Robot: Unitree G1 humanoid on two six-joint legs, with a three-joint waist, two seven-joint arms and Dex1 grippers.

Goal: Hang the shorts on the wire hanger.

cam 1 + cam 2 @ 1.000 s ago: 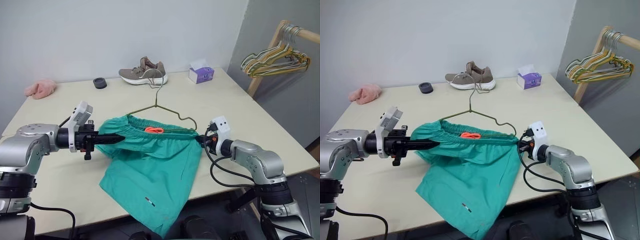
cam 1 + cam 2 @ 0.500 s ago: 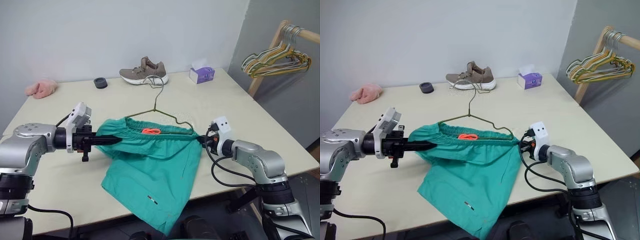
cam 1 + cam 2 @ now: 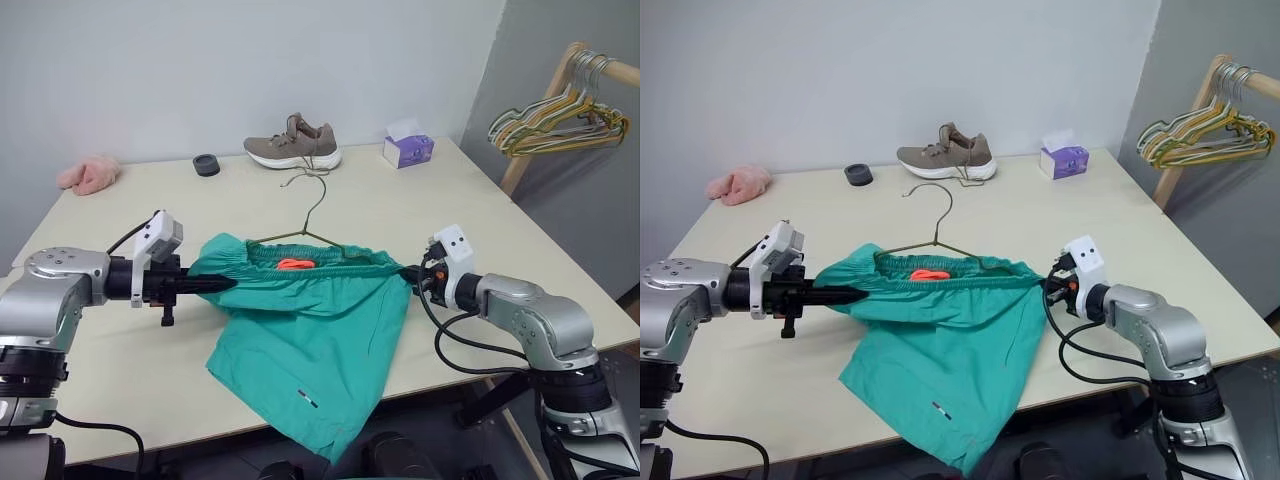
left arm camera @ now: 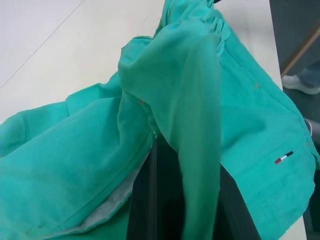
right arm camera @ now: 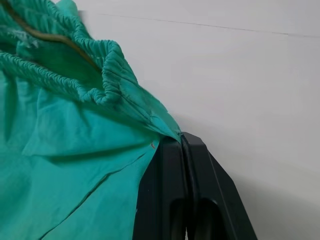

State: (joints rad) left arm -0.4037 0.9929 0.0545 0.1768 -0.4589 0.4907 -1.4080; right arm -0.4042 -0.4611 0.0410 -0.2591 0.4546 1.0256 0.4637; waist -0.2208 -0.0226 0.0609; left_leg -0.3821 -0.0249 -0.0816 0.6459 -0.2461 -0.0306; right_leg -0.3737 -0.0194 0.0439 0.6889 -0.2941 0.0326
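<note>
The shorts (image 3: 310, 330) hang over the near edge of the table (image 3: 520, 240), their waistband now pulled straighter than a second ago — the left gripper (image 3: 225, 284) and the right gripper (image 3: 408, 271) each pinch one end of it with fingers pressed together. Just behind, the wire hanger (image 3: 312, 228) now sits deeper in the waistband, so only its shoulders and hook show. In my judgement the threading is progressing — the shorts are not yet hung.
</note>
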